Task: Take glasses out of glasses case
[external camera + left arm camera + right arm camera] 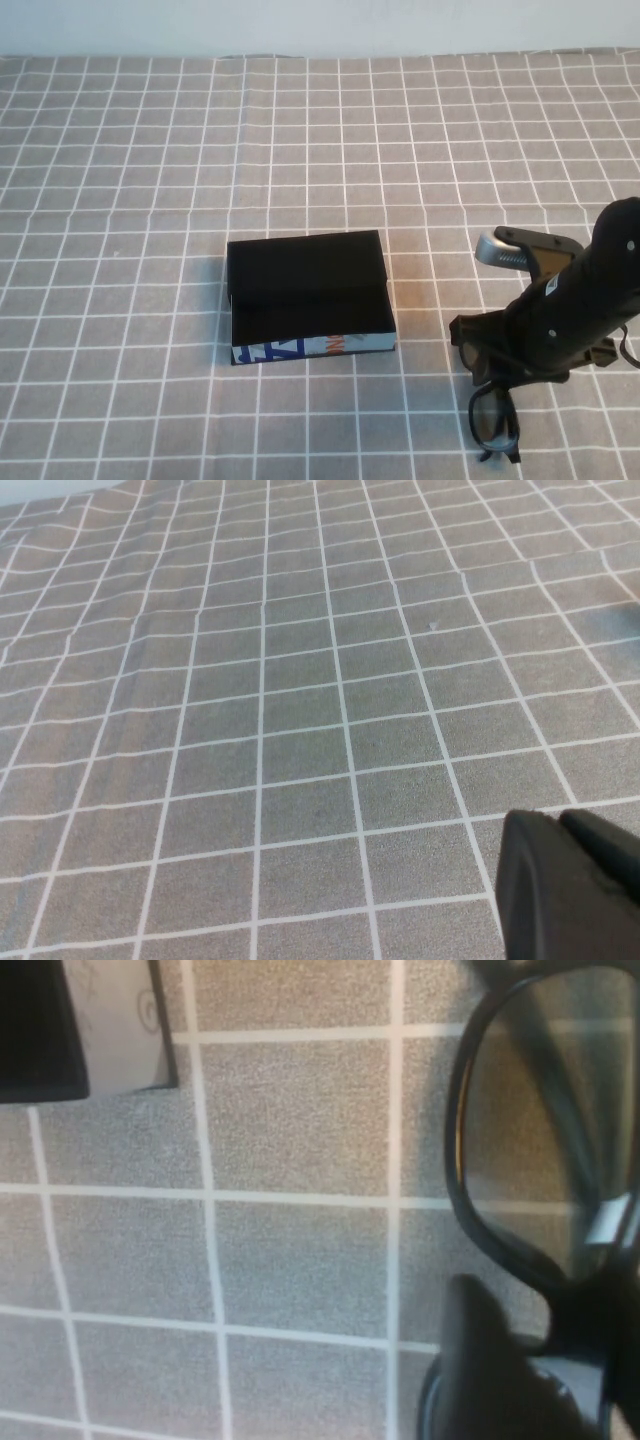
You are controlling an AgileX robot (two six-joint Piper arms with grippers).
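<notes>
The glasses case (308, 296) lies open in the middle of the checked cloth, its black interior empty and its printed edge toward me. The black-framed glasses (493, 418) are out of the case, to its right near the front edge, one lens showing below my right gripper (482, 368). In the right wrist view the right gripper (560, 1335) is partly open at the frame of the glasses (470, 1160) near the bridge, and a corner of the case (40, 1030) shows. My left gripper (565, 825) is shut and empty over bare cloth, and is out of the high view.
A grey cloth with a white grid (150, 180) covers the whole table. A pale wall (320, 25) runs along the far edge. The right arm's dark body (590, 290) stands to the right of the case.
</notes>
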